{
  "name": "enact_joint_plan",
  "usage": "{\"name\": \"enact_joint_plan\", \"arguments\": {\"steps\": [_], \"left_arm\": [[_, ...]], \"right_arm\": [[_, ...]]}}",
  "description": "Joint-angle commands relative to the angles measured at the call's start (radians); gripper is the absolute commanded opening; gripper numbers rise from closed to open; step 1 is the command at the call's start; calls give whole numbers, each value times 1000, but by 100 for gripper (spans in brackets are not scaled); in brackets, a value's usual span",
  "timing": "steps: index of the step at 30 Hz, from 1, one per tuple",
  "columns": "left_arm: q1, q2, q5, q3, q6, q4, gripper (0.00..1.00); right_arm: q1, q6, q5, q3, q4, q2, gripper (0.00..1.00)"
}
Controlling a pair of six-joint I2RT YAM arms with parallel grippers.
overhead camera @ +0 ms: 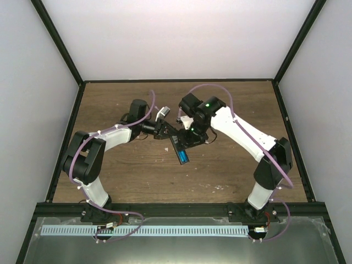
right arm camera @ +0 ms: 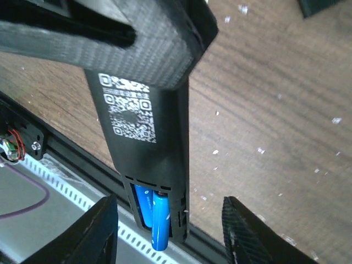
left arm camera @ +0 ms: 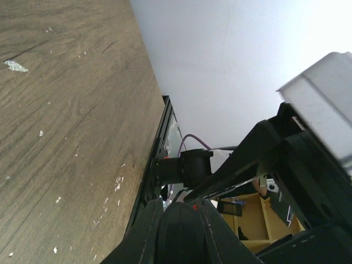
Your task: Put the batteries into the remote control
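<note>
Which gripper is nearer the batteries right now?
Right. The right gripper, open, straddles the batteries in the end of the remote control; the left gripper clamps its opposite end, farther away.

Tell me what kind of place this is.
Most likely a robot test cell in a lab: a wood-grain table boxed in by plain white walls and black frame posts, a left arm and a right arm bolted at its near edge, and a slotted cable duct by their bases.
</note>
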State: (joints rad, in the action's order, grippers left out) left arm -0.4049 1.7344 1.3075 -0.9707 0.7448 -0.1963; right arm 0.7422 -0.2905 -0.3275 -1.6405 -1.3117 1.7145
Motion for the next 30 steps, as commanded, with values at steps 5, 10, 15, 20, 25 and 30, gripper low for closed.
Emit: {"name": "enact_joint_plan", "arguments": {"steps": [5, 10, 15, 20, 25, 30], "left_arm": [[4, -3, -21, -103, -16, 58, 0], [9, 5, -22, -143, 19, 49, 0], [9, 16, -24, -161, 100, -4, 0], [11, 19, -38, -186, 174, -15, 0], [12, 13, -69, -226, 209, 27, 0], [14, 0, -89, -252, 272, 13, 0]], "right_arm": [[-55, -8, 143, 30, 198, -163, 61], [-144, 21, 144, 136, 388, -301, 75], [-228, 54, 11, 266, 601, -381, 99], [-297, 36, -82, 321, 709, -378, 100], [-378, 32, -180, 361, 725, -377, 100], [-469, 47, -476, 405, 734, -397, 90]]}}
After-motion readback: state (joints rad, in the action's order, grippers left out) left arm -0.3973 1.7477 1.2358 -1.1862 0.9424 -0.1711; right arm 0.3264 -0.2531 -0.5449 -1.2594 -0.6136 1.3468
